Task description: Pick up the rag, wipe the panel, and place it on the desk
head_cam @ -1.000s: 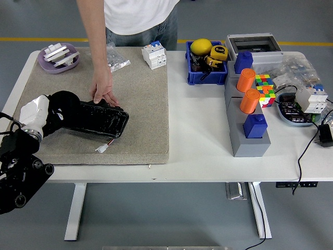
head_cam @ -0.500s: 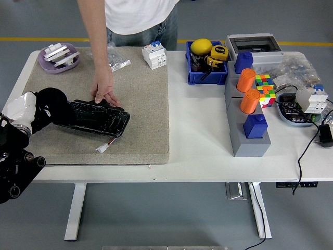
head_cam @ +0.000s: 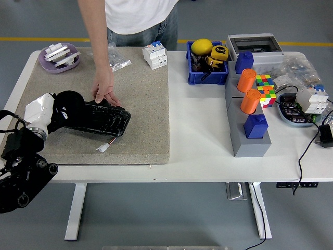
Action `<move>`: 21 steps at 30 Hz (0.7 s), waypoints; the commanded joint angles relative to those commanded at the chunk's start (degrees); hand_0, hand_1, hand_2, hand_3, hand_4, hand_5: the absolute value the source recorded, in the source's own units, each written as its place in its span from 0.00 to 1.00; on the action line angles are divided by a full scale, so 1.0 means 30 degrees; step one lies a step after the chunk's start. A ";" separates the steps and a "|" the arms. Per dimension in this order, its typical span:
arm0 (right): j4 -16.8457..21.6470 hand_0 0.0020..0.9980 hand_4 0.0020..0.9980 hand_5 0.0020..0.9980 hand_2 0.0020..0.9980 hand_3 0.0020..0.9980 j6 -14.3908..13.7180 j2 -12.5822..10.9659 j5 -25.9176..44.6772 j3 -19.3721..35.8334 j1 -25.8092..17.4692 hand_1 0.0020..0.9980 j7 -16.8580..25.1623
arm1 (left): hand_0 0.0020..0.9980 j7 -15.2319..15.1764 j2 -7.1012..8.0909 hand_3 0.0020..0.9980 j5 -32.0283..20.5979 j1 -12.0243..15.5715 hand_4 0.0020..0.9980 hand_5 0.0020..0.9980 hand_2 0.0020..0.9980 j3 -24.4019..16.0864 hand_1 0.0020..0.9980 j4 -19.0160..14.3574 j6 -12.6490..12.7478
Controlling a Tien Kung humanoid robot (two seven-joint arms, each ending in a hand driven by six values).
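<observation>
In the head view you see the left robot hand [head_cam: 65,107] at the frame's left, closed around a dark rag [head_cam: 70,104] pressed on the left end of the black panel [head_cam: 101,119]. The panel lies on the beige mat [head_cam: 140,94] on the white surface [head_cam: 200,135]. A person's hand [head_cam: 104,89] steadies the panel's upper edge.

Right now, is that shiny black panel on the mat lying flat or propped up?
Flat. The shiny black panel lies on the beige mat, a person's hand pressing its far edge.
</observation>
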 joint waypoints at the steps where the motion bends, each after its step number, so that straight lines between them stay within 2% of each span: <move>1: -0.0002 0.75 0.92 0.43 0.62 0.56 -0.0001 -0.0005 0.0000 0.0019 0.0003 0.62 0.0001 | 0.31 0.0069 -0.0039 0.49 -0.0095 0.0066 0.20 0.00 0.53 0.0174 0.48 -0.0221 -0.0056; 5: -0.0031 0.75 0.92 0.43 0.62 0.56 0.0032 -0.0009 0.0048 -0.0002 -0.0019 0.62 0.0002 | 0.31 0.0336 -0.0339 0.49 0.0003 0.0298 0.20 0.00 0.53 0.1081 0.48 -0.1223 -0.0166; 6: -0.0044 0.75 0.92 0.43 0.62 0.56 0.0045 -0.0008 0.0068 0.0011 -0.0023 0.62 0.0012 | 0.31 0.0447 -0.0500 0.49 0.0055 0.0325 0.22 0.00 0.53 0.1519 0.48 -0.1769 -0.0194; 14: -0.0041 0.75 0.92 0.43 0.62 0.56 0.0051 -0.0021 0.0054 0.0068 0.0009 0.62 0.0043 | 0.31 0.0845 -0.0554 0.49 0.0638 0.0112 0.22 0.00 0.53 0.2701 0.48 -0.3531 -0.0370; 21: -0.0055 0.75 0.92 0.43 0.62 0.56 0.0077 -0.0006 0.0064 0.0121 0.0039 0.62 0.0079 | 0.31 0.1220 -0.0636 0.50 0.1294 -0.0223 0.23 0.00 0.54 0.3317 0.48 -0.4321 -0.0663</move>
